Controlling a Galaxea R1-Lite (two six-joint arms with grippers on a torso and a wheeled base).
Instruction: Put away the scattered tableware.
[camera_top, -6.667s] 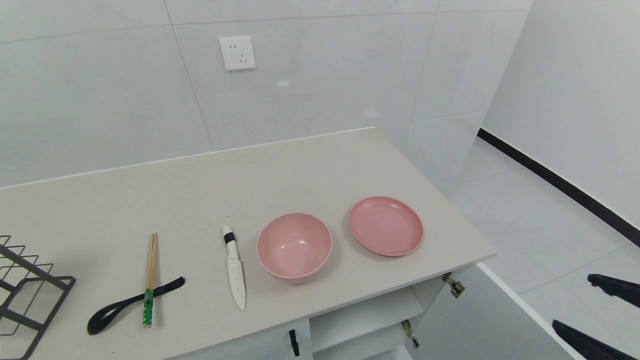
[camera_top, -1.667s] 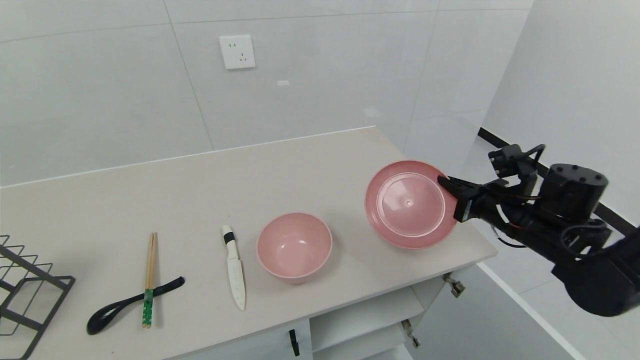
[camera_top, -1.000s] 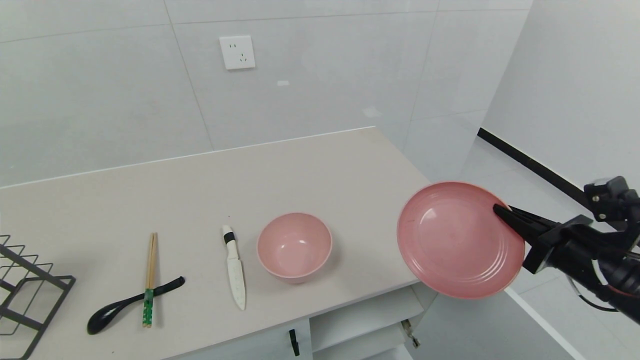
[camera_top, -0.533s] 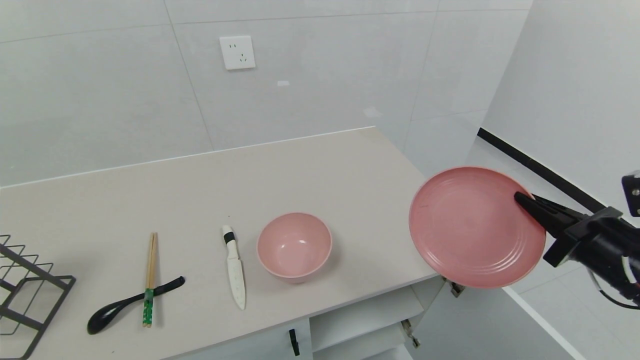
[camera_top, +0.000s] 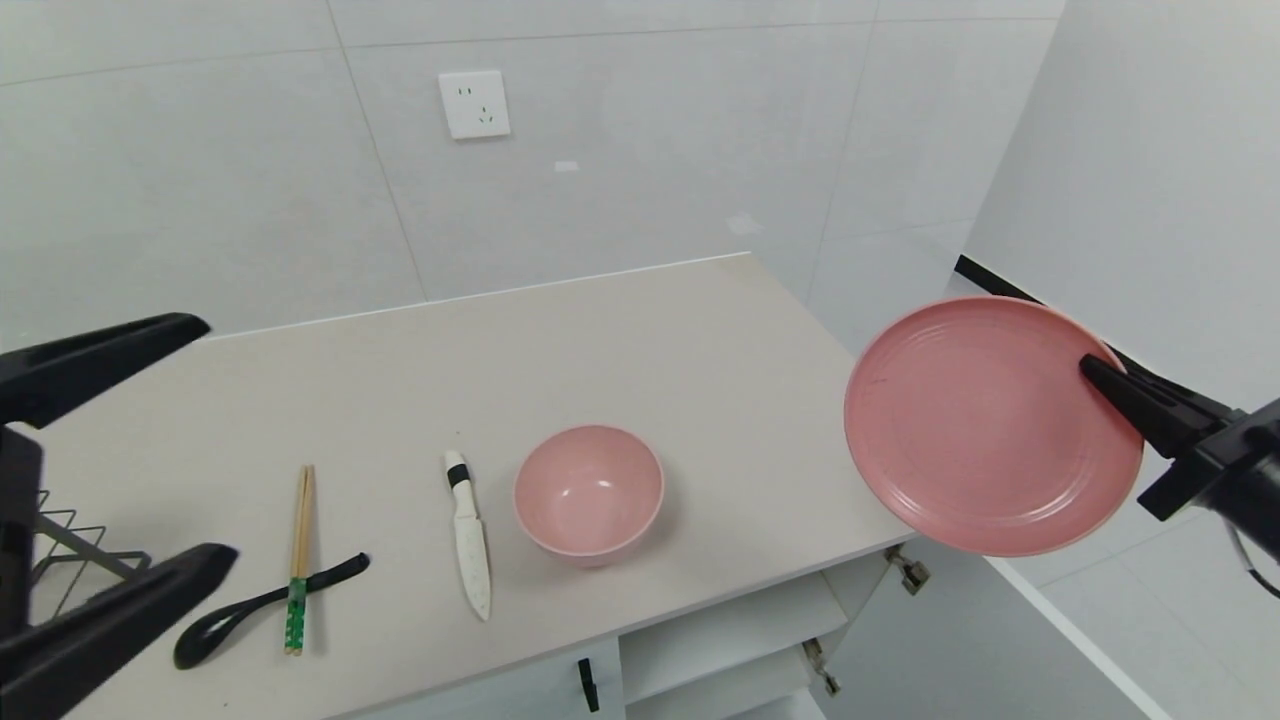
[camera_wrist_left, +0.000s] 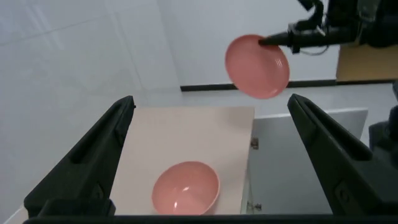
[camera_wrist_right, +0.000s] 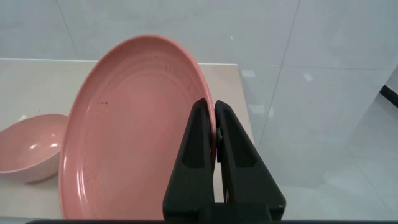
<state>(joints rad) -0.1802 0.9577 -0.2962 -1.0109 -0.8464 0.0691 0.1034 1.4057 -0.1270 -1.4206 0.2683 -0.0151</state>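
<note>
Pale beige countertop (camera_top: 560, 340) fills mid-frame in my head view. My right gripper (camera_top: 1092, 368) is clamped narrow on the rim of the round pink plastic plate (camera_top: 990, 425), held in the air at the frame's right, past the counter's edge. My left gripper (camera_top: 208, 440) gapes wide and empty at the left edge. It has newly entered, and the plate has risen slightly. Its ringed face tilts toward me.

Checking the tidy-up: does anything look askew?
The wooden chopsticks lie crossed over the black spoon on the beige counter. The round pink plate hangs tilted in the right gripper, past the counter's edge.
</note>
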